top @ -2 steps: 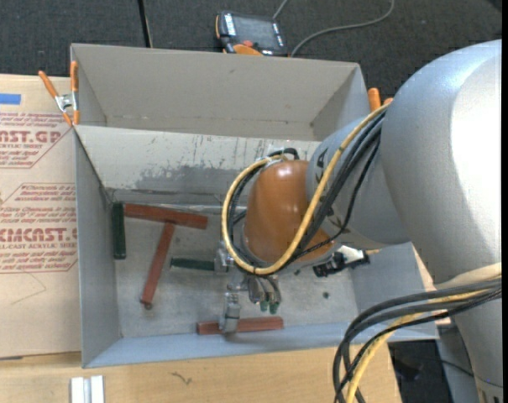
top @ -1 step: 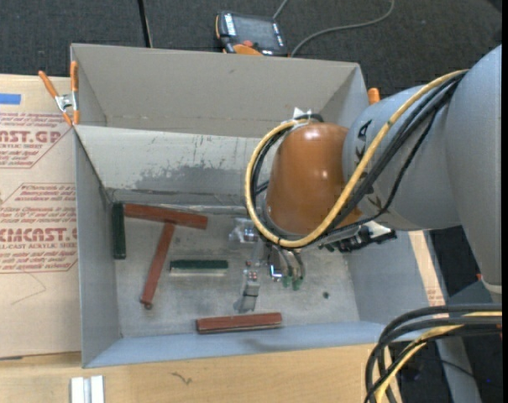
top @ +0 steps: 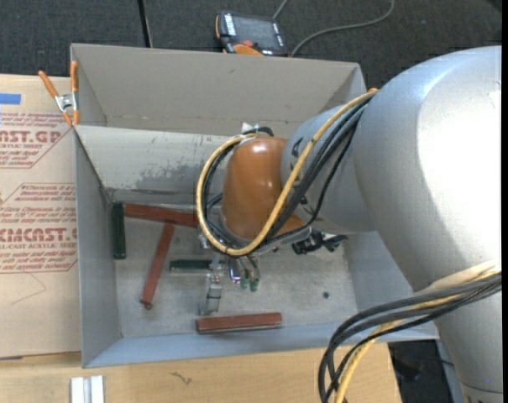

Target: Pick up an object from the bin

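My gripper hangs low over the middle of the bin floor, under the arm's orange cover. Just left of it lies a short dark green bar, its right end reaching the gripper. A small grey finger reaches down at the lower left of the gripper. A flat reddish-brown bar lies along the front wall, below the gripper. I cannot make out anything held.
A brown stick lies aslant in the left half, and another brown stick runs along the back of the floor. A dark green block rests by the left wall. The arm covers the bin's right side.
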You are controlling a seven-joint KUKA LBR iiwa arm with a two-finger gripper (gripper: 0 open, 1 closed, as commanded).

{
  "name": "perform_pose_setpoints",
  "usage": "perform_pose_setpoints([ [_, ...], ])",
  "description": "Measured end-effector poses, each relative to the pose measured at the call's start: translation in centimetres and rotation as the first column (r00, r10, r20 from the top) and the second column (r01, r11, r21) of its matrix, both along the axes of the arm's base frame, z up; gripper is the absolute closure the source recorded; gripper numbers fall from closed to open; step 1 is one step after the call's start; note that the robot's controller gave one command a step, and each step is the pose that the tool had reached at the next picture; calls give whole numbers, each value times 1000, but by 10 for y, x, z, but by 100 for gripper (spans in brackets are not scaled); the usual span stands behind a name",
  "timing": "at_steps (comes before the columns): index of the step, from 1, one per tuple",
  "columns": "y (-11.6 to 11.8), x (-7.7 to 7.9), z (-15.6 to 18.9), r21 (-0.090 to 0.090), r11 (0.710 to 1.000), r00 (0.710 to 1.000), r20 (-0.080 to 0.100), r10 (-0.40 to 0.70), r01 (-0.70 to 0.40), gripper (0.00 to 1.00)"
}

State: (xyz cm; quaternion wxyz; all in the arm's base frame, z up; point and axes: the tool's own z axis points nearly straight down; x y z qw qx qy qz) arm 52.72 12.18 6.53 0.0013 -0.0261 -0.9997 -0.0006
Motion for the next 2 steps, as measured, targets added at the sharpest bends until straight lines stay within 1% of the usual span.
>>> perform_pose_setpoints([
  [1, -2, 1, 5, 0, 1000, 1000, 2, -3, 3, 100],
  [2, 8, 5, 135, 2, 1000, 1000, 11, 27, -27, 100],
])
